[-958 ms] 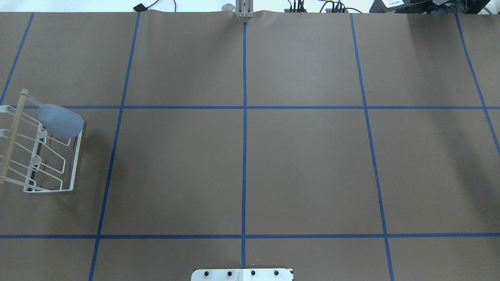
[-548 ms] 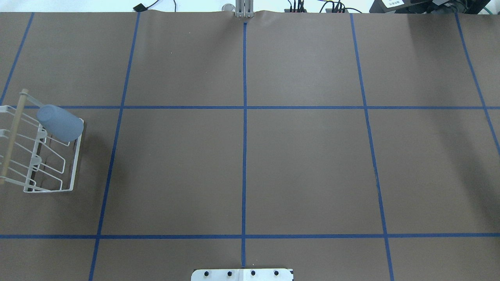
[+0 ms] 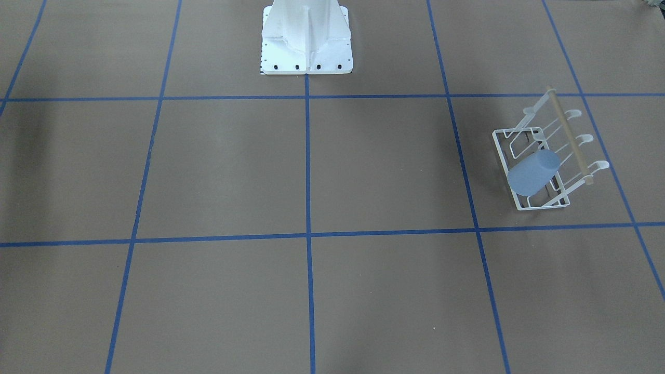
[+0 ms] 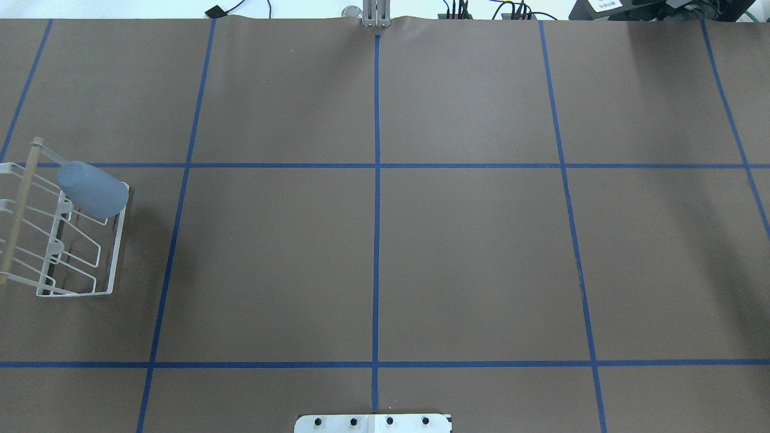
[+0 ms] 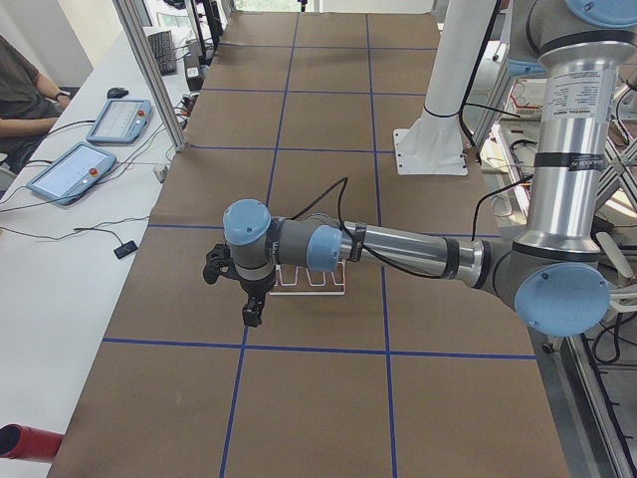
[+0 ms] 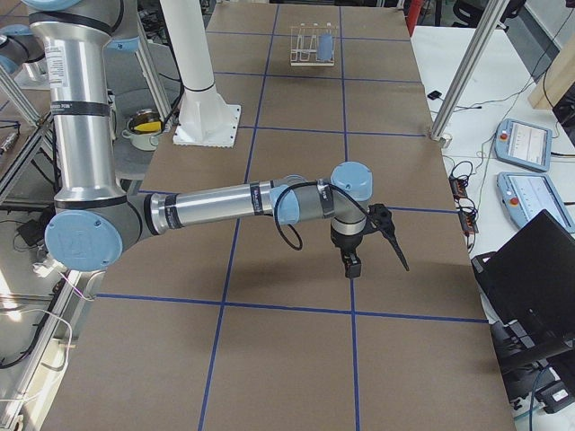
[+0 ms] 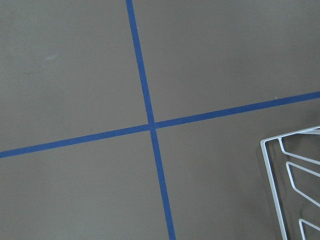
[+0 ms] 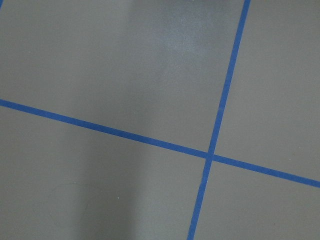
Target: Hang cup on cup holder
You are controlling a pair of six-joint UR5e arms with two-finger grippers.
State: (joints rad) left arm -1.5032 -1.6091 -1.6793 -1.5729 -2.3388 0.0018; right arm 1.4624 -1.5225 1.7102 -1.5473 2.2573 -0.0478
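The light blue-grey cup point(image 4: 93, 189) rests upside down and tilted on a slanted wire loop of the white cup holder point(image 4: 75, 293), at the table's left side. It also shows in the front view point(image 3: 532, 172) on the holder point(image 3: 540, 206). The holder's wooden rod point(image 4: 21, 204) runs along its outer side. My left gripper point(image 5: 231, 291) shows only in the left side view, hanging above the table beside the holder point(image 5: 311, 291). My right gripper point(image 6: 373, 256) shows only in the right side view, far from the cup point(image 6: 325, 43). I cannot tell whether either is open or shut.
The white pedestal base point(image 3: 306, 47) stands at the robot's edge of the brown table with blue tape lines. The left wrist view shows a corner of the holder's frame point(image 7: 295, 133). A person point(image 5: 20, 90) and tablets sit beyond the table's far edge.
The cup looked blurred one second ago and is sharp and still now, in the same place on the holder. Nothing else has moved except my grippers, which shifted a little.
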